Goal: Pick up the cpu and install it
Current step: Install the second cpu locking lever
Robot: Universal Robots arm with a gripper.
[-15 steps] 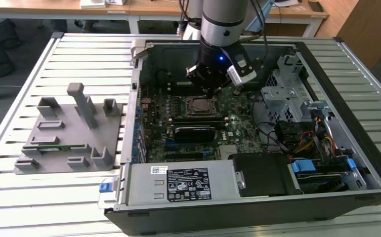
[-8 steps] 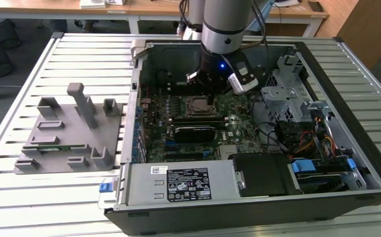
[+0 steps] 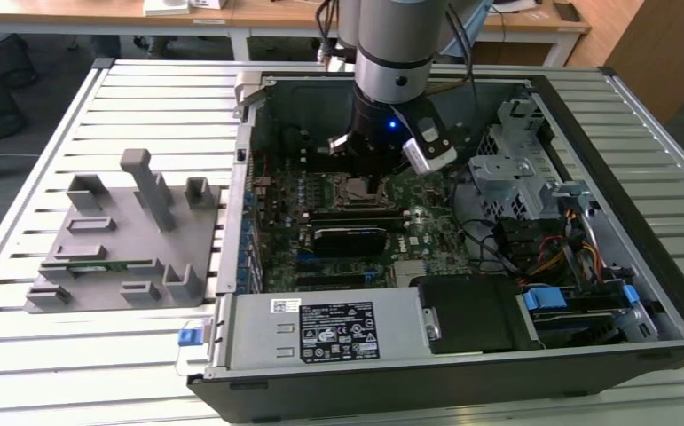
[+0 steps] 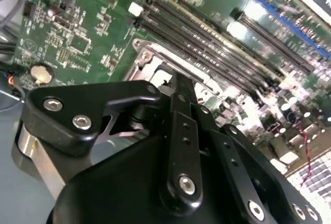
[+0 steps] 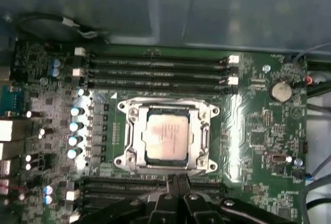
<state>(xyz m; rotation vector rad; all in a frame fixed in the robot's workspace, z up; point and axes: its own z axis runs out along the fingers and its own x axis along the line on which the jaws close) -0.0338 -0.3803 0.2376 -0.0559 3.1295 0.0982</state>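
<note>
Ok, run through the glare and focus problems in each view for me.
Second wrist view: strong glare washes out the motherboard beside the memory slots; the gripper is near and soft. First wrist view: a bright reflected streak runs down the board by the socket frame, the cpu looks hazy but readable. Exterior view: even light, with the case interior dim beneath the arm.

One cpu (image 5: 165, 133), one socket frame (image 5: 166, 136), one motherboard (image 5: 258, 131).

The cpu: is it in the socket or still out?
In. The first wrist view shows the cpu lying flat inside the socket frame, silvery top up. The gripper sits beside the frame, holding nothing.
</note>
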